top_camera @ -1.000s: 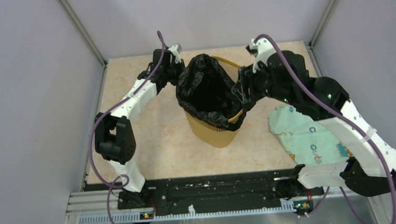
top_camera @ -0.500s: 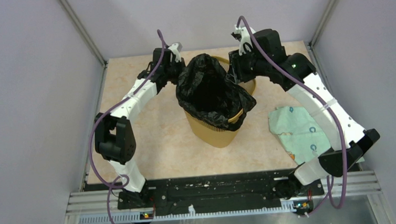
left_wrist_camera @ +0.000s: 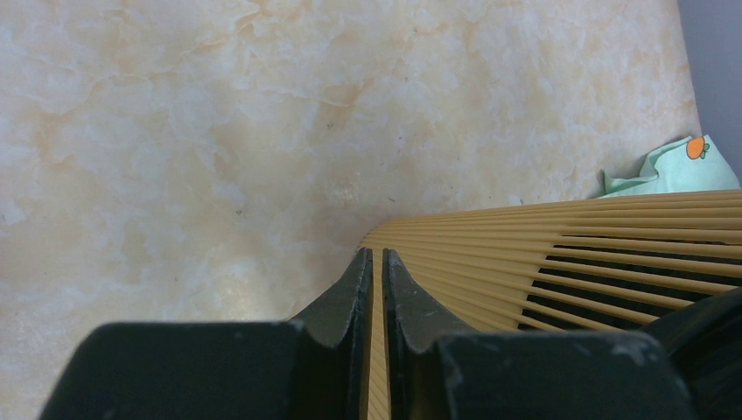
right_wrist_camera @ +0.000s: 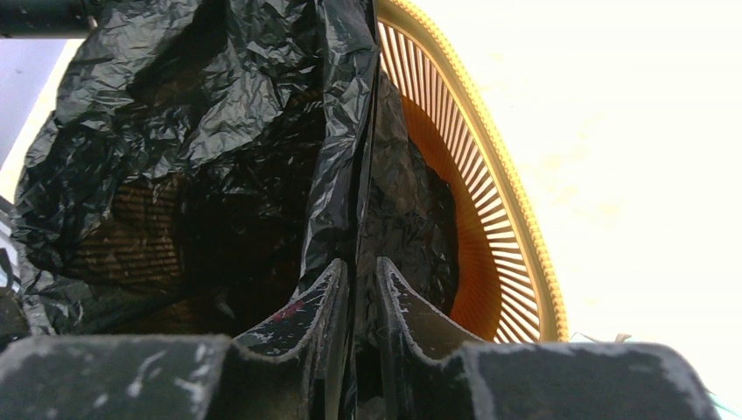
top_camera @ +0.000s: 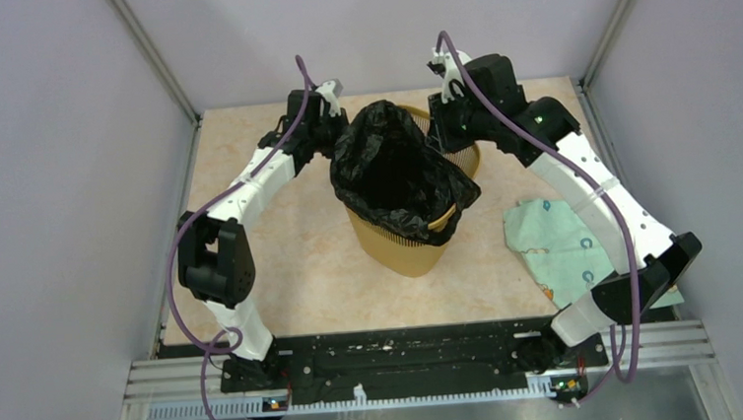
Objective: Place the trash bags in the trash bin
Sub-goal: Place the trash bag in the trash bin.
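The mustard-yellow trash bin (top_camera: 404,242) stands mid-table. The black trash bag (top_camera: 395,174) sits in it with its mouth open, draped over the near rim and standing up at the far left. My right gripper (top_camera: 438,138) is at the bag's right edge, shut on a fold of black plastic (right_wrist_camera: 346,131) that runs up between its fingers (right_wrist_camera: 359,262), beside the slotted bin rim (right_wrist_camera: 490,166). My left gripper (top_camera: 336,124) is at the bag's far-left edge. In the left wrist view it (left_wrist_camera: 377,254) is shut to a thin slit showing only the bin's wall (left_wrist_camera: 542,245).
A pale green patterned cloth (top_camera: 560,246) lies on the table right of the bin, partly under my right arm; a corner of it shows in the left wrist view (left_wrist_camera: 674,166). Grey walls enclose the table on three sides.
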Controlling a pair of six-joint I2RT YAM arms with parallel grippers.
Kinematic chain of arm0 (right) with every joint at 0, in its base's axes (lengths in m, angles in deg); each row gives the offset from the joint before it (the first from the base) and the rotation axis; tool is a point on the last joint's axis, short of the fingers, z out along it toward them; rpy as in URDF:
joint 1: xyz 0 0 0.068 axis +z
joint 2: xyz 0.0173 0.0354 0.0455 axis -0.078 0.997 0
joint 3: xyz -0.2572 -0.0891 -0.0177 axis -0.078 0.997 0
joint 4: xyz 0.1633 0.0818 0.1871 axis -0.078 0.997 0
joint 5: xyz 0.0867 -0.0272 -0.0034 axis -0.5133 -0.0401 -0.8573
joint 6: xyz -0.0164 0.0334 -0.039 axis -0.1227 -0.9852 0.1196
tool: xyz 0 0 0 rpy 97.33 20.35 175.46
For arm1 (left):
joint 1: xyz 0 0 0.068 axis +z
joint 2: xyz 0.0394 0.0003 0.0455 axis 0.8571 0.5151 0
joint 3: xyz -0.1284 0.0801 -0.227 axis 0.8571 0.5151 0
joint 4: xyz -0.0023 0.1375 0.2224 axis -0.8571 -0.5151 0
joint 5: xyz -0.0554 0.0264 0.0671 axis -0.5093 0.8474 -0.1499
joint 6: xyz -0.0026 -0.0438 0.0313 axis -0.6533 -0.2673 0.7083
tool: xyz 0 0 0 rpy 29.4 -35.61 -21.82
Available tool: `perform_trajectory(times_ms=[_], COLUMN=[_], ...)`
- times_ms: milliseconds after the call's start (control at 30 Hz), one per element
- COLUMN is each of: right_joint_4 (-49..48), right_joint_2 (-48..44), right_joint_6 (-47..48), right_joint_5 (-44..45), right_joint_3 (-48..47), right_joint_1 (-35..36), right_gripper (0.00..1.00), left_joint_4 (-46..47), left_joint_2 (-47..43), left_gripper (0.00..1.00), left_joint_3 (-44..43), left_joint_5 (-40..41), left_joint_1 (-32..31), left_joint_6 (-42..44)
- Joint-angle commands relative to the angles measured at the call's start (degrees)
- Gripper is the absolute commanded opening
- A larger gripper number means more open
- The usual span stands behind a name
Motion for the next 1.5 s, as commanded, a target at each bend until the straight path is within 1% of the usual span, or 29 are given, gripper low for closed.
perform_trajectory(times_ms=[0, 133, 167, 267, 367, 467, 567, 867, 1200, 1467], right_joint_4=[-1.12, -1.13, -1.17, -1.16, -1.09, -1.31, -2.48, -9.49, -15.51, -14.73], right_joint_2=[-0.01, -0.12, -0.12, -0.18, -0.06, -0.24, -0.77, -4.56, -7.95, -7.74], right_joint_6=[0.31, 0.23, 0.23, 0.09, 0.13, 0.54, 1.12, 2.48, 3.62, 4.98], right_joint_5=[1.15, 0.27, 0.01, 1.02, 3.35, 8.68, 12.10, 21.87, 25.48, 28.06], right_joint_3=[-3.28, -3.25, -3.23, -3.34, -3.60, -3.40, -2.19, 5.41, 10.76, 10.29], right_joint_1=[-0.41, -0.46, -0.41, -0.78, -1.19, -1.30, -1.29, -1.35, -1.89, -1.90], right_gripper=[0.18, 0.19, 0.18, 0.00, 0.00, 0.00, 0.00, 0.00, 0.00, 0.00], left_joint_4=[2.82, 2.86, 2.89, 2.86, 2.90, 3.23, 4.03, 5.05, 5.23, 5.26], left_joint_2=[0.25, 0.35, 0.29, 0.31, 0.16, 0.05, -0.28, -0.69, -0.76, -0.88], left_gripper=[0.14, 0.14, 0.14, 0.14, 0.14, 0.13, 0.13, 0.13, 0.13, 0.13], left_joint_3=[-2.39, -2.59, -2.60, -2.60, -2.57, -2.30, -1.64, -0.68, -0.36, -0.46], left_joint_5=[-1.28, -1.38, -1.43, -1.55, -1.58, -1.92, -2.17, -2.53, -2.06, -1.73], left_joint_1=[-0.30, -0.31, -0.36, -0.40, -0.40, -0.49, -0.58, -1.33, -2.38, -2.43], left_joint_6=[0.06, -0.01, -0.03, -0.12, -0.21, -0.52, -0.97, -1.66, -1.80, -1.75])
